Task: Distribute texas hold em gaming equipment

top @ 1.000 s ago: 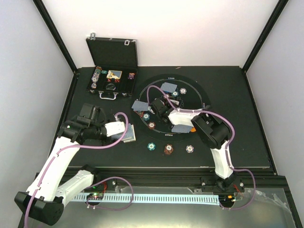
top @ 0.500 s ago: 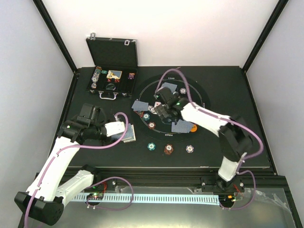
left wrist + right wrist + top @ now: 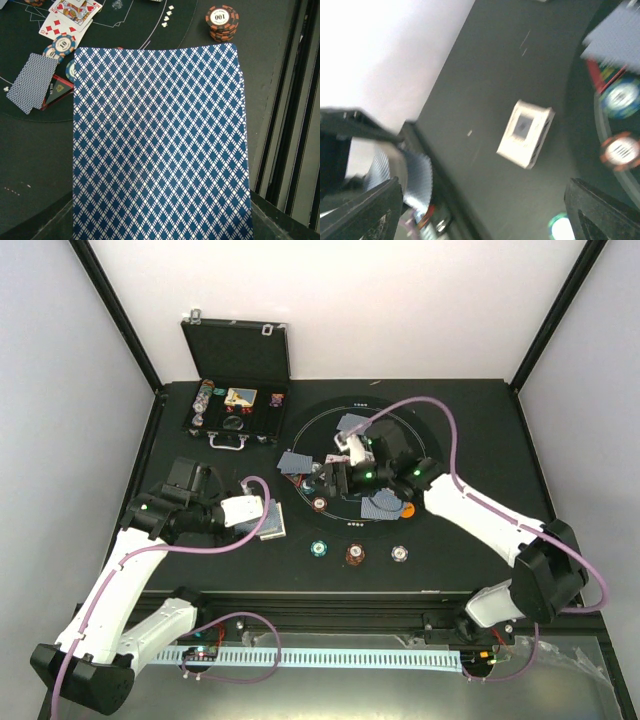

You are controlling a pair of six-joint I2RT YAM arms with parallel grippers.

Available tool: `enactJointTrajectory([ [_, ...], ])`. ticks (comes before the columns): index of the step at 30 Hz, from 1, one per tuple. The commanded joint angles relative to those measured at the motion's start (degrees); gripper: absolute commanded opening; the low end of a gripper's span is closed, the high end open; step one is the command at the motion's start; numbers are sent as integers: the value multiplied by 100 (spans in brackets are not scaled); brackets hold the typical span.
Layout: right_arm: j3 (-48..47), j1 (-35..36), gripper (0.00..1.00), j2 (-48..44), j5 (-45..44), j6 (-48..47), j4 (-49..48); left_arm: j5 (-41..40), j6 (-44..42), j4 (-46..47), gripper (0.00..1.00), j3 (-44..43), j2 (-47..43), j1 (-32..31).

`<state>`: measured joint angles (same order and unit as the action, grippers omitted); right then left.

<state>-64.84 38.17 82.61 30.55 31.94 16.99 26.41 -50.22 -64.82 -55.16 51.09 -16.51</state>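
The left end effector (image 3: 260,519) clamps the deck of blue-backed cards (image 3: 160,140), left of the round mat (image 3: 425,455); the right end effector (image 3: 485,210) gapes empty. Light, slick, bendy cards, I judge: pinch the edges.

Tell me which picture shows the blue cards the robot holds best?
The left wrist view: the blue cards fill it, their diamond pattern sharp. From above they are just a small patch. The right wrist view is blurry; I cannot find them there.

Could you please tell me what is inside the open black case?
The case holds stacked chips at left, a pale card-like item in the middle and more chips at right. Its front compartments are too dark to read.
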Motion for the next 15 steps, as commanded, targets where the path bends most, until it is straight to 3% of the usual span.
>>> enactJointTrajectory([
  [1, 279, 359, 89, -9, 1146, 1070, -493, 226, 51, 202, 2, -62, -68, 25],
  [15, 149, 1093, 92, 628, 1340, 1636, -1059, 237, 38, 214, 2, -66, -77, 25],
])
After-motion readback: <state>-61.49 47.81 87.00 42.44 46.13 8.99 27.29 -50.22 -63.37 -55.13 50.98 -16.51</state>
